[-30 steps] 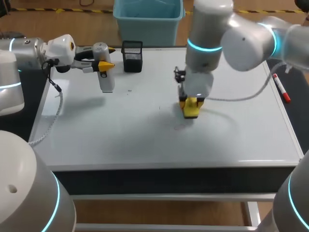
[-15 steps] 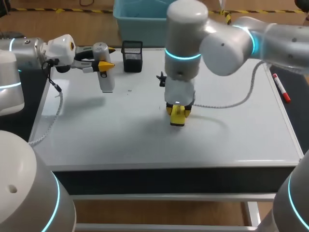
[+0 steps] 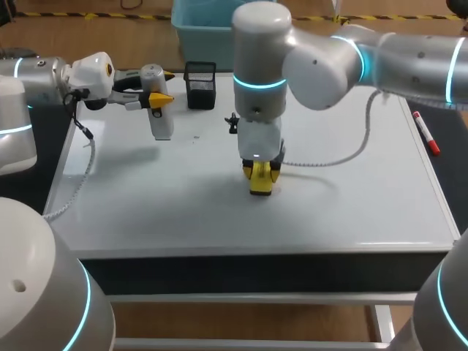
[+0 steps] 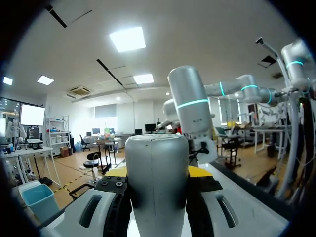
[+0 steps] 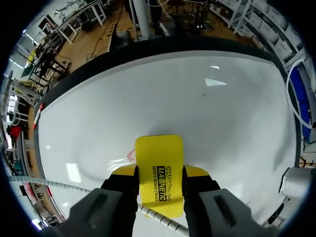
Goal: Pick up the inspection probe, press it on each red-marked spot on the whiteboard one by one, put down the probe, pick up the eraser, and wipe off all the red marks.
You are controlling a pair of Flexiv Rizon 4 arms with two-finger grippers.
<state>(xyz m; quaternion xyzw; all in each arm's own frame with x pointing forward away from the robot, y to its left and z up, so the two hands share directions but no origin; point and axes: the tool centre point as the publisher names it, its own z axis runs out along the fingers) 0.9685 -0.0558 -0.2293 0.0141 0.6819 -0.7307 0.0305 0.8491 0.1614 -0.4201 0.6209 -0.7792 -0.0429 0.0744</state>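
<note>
Head view, from the left: my left fingers are clamped on the probe. It stands upright over the far left part of the whiteboard; I cannot tell whether its lower end touches the surface. Just right of it stands a black mesh pen cup, apart from the probe. My right arm comes in across the middle and hides the board beneath it. The yellow eraser sits on the board under that wrist. A red marker lies at the right edge of the worktop, well apart from everything else.

The right wrist view shows what the head view hides: my right fingers grip the eraser from both sides, and a faint red trace touches its edge. The left wrist view shows the probe filling the gap between its fingers, with the right arm beyond it.
</note>
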